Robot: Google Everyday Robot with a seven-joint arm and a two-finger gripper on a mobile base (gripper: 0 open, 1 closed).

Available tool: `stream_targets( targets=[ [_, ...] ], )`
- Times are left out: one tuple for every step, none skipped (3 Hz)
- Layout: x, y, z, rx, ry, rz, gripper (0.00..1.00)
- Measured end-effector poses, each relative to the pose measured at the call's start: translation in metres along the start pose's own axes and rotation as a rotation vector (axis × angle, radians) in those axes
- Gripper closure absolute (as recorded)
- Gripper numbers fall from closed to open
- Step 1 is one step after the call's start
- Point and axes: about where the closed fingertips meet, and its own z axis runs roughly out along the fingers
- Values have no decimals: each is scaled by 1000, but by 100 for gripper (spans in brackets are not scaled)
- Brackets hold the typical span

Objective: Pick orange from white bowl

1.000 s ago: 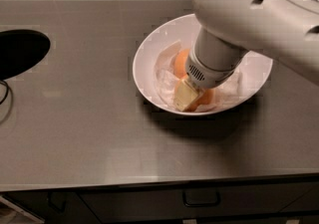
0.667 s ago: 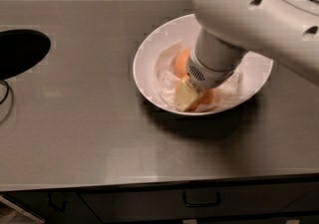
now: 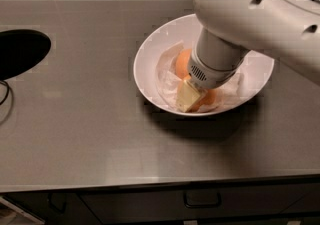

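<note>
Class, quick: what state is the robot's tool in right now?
The tool is down in the white bowl, at an orange; open or closed cannot be told.

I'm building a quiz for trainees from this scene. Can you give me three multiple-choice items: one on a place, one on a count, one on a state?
1. Where is the gripper relative to the white bowl? A left of it; B reaching down inside it; C far in front of it.
2. How many oranges show? A one; B two; C four.
3. The white bowl is: A upright on the counter; B overturned; C lifted in the air.

Answers: B, the arm comes down within the rim. B, a near orange at the gripper and a far orange behind it. A, its open side faces up.
</note>
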Motion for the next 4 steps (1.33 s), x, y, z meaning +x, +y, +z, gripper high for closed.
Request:
stream_targets(
  targets=[
    [0,0,0,0,0,0,63],
    [0,0,0,0,0,0,86],
    [0,0,0,0,0,0,100],
    [0,0,0,0,0,0,100]
  ],
)
